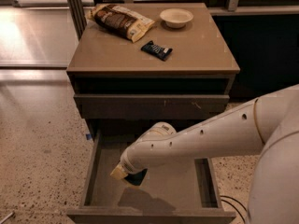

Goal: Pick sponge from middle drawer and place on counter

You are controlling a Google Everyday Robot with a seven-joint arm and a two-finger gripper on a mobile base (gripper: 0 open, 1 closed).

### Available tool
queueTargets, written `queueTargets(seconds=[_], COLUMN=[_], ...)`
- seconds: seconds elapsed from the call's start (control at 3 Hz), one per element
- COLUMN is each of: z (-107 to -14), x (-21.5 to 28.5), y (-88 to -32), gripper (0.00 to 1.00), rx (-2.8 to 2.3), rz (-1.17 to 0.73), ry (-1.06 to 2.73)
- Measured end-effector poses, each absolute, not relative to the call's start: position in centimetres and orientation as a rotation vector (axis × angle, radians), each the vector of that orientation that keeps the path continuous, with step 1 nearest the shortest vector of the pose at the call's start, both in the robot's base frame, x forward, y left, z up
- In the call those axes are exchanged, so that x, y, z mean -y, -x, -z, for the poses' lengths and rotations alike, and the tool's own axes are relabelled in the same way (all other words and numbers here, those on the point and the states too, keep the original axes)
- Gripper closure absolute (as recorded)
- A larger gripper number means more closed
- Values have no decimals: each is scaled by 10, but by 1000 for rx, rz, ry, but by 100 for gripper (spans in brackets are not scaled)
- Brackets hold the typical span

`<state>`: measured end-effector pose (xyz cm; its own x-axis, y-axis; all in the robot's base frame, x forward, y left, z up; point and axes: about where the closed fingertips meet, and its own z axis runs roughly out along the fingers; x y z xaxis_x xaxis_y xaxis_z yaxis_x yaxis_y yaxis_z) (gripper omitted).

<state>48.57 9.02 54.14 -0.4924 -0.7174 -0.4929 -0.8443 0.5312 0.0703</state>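
Note:
The middle drawer (91, 171) is pulled open at the bottom of the view, and my white arm reaches into it from the right. My gripper (128, 173) is at the arm's end, over the left-middle of the drawer. It is shut on the sponge (136, 178), whose yellow foam and dark face show at its tip. The sponge hangs a little above the drawer floor, with a shadow under it. The tan counter (201, 55) is the cabinet's top slab, above and behind.
On the counter lie a snack bag (122, 21) at the back left, a white bowl (176, 17) at the back, and a dark shiny wrapper (157, 50) in the middle. A shut drawer front with pale scratches (149, 106) is above the open drawer. Speckled floor lies to the left.

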Motion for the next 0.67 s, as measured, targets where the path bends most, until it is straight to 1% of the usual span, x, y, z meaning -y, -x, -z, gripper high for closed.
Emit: queueTargets(seconds=[0.33, 0.67], z=[-599, -656], x=[-105, -99], y=[-495, -522], gripper=[100, 100], rx=[-2304, -2260], rz=[-430, -463], ry=[1313, 1317])
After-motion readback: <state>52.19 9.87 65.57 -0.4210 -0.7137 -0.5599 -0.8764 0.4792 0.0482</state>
